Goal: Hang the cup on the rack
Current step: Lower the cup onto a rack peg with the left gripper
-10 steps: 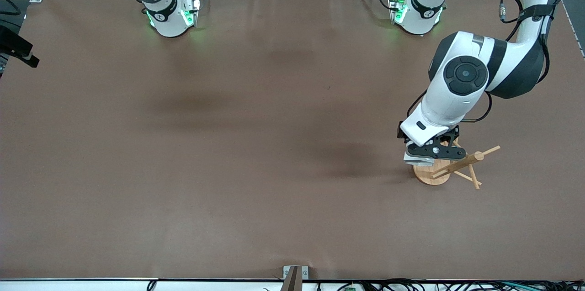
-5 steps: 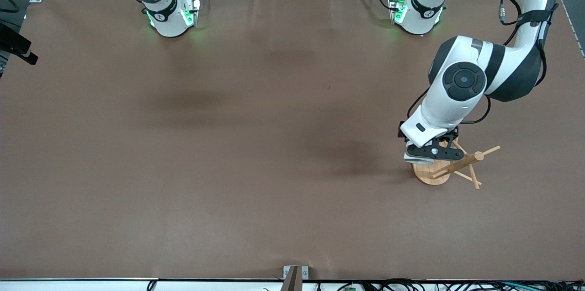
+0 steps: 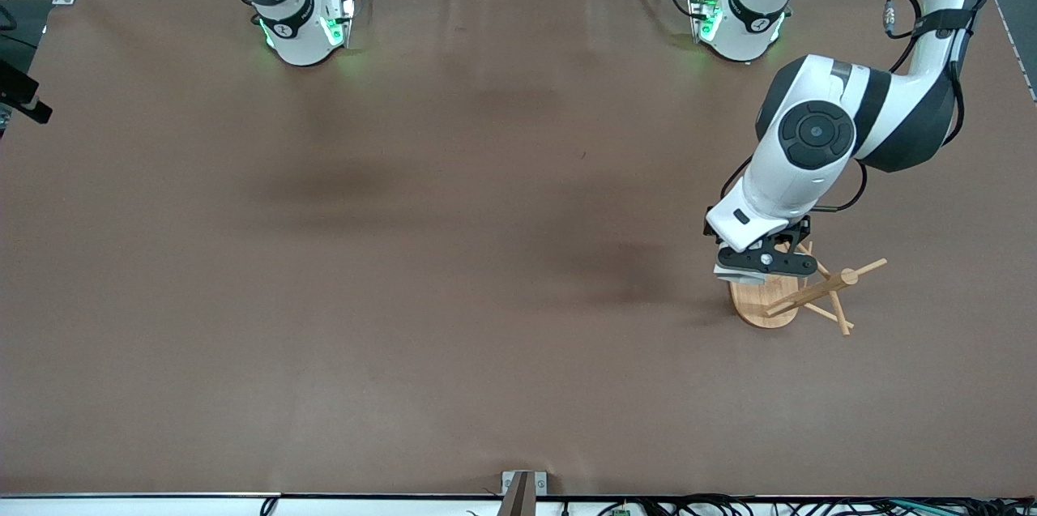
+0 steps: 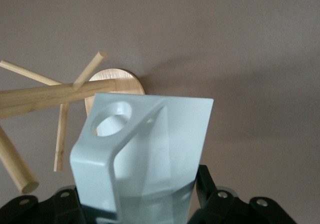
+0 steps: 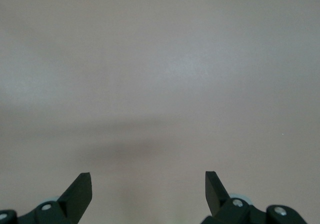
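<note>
Cup [image 4: 150,154]: white, faceted, clamped in the left gripper; up in the air over the rack's base; handle tab with its round hole [image 4: 112,116] pointing away from the wrist, close to the rack's post; hole not on any peg; seen from the front only as a pale sliver [image 3: 739,273] under the black fingers.

Rack [image 3: 798,293]: light wood; standing on the table toward the left arm's end, closer to the front edge than to the edge with the bases; oval base [image 3: 757,307] flat on the brown cover; post [image 4: 55,95] and thin pegs [image 4: 89,71] fanning out toward the table's end edge.

Left gripper [image 3: 757,263]: reaching down from the base at the left arm's end; fingers closed tight on the cup's body; hanging over the base's rim that faces the middle of the table, just beside the post.

Right gripper [image 5: 149,186]: partly in the front view, its black end showing at the left edge; jaws spread wide, nothing between them; bare brown cover beneath; arm moving slowly.

Table [image 3: 454,257]: brown cover over the whole top; both bases along the top edge, green lights on.
</note>
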